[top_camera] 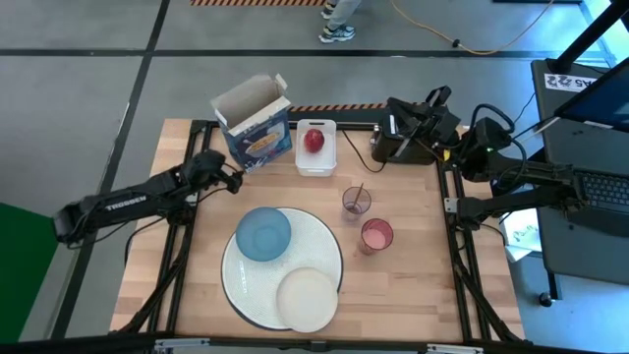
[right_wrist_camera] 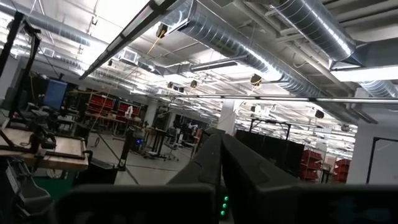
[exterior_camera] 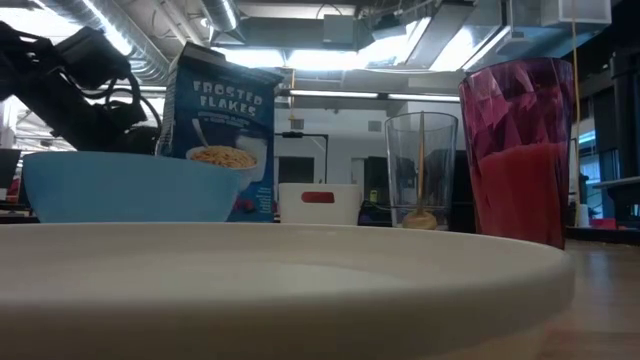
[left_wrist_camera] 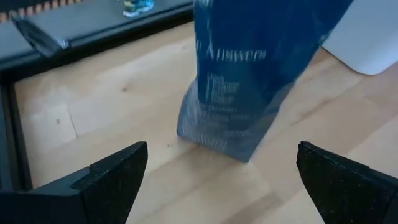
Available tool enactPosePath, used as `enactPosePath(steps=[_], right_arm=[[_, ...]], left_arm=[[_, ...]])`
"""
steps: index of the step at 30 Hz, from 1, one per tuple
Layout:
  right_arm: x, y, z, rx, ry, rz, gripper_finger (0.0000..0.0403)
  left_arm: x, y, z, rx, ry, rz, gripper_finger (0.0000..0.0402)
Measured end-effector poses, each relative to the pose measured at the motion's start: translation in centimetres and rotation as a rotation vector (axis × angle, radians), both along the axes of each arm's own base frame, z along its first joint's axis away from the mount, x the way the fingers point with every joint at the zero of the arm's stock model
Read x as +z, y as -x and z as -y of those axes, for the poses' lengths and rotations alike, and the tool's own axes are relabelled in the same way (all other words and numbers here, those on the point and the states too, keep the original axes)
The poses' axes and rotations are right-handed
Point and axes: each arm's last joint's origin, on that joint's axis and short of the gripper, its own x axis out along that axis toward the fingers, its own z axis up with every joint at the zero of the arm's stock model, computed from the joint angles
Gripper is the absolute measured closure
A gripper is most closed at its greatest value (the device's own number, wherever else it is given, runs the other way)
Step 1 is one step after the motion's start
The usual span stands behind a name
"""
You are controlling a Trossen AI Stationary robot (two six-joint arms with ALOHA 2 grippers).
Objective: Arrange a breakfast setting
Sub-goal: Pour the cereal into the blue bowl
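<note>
A big round white plate lies near the table's front. On it sit a small blue bowl and a small cream plate. To its right stand two cups: a clear one with a wooden spoon in it, and a pink one holding red liquid. A red apple lies in the white tray. My left gripper is open just short of the upright blue cereal box, touching nothing. My right gripper is shut, raised at the far right and pointing up into the room.
The cereal box stands at the far left with its top flaps open, beside the tray. A black toaster sits at the far right corner under my right arm. Bare wood lies left of the big plate and along the right side.
</note>
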Motion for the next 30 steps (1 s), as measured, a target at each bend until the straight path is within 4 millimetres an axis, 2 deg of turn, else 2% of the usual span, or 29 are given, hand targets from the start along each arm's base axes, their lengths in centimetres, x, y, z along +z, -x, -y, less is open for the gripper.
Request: enactPosePath(steps=[7,17,23,30], right_arm=[[0.2,0.1,-0.1,0.013,0.005,0.021,0.0388],[0.2,0.1,-0.1,0.012,0.006,0.028,0.0388],[0.4,0.2,-0.1,0.012,0.008,0.042,0.0388],[0.3,0.2,-0.1,0.012,0.008,0.039,0.0388]], left_arm=[[-0.3,-0.2,-1.1,0.037,-0.027,-0.043,0.0003],[-0.3,-1.2,-3.3,-0.036,-0.060,0.016,0.0003],[-1.0,-1.7,-3.8,-0.108,0.005,0.044,0.0003],[-1.2,-2.3,-4.6,-0.121,-0.059,0.022,0.0003]])
